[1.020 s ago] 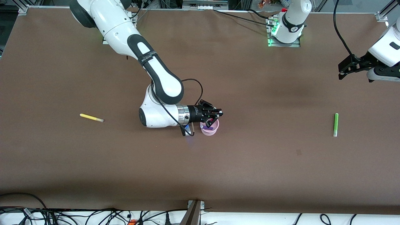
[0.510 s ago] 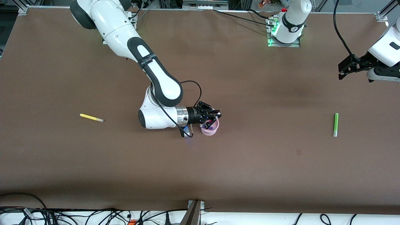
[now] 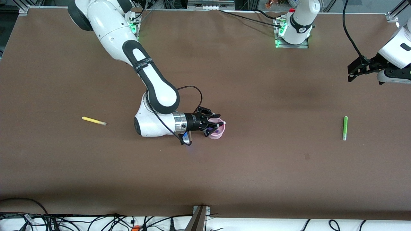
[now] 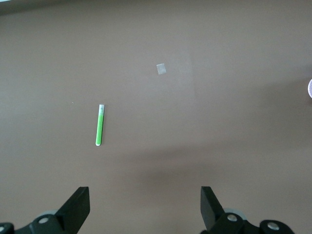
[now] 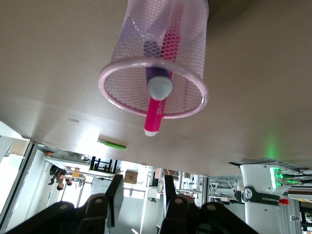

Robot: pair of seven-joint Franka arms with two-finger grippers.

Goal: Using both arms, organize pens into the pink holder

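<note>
The pink holder stands mid-table and shows as a mesh cup in the right wrist view. A purple pen and a magenta pen stand in it. My right gripper is above the holder's rim, on the side toward the right arm's end, open and empty. The yellow pen lies toward the right arm's end. The green pen lies toward the left arm's end and shows in the left wrist view. My left gripper waits open in the air.
A small pale mark is on the brown table, nearer the front camera than the green pen. Cables run along the table's front edge. The left arm's base stands at the back edge.
My right gripper has shifted a little toward the right arm's end. The pens stay in the holder. The left arm has not moved.
</note>
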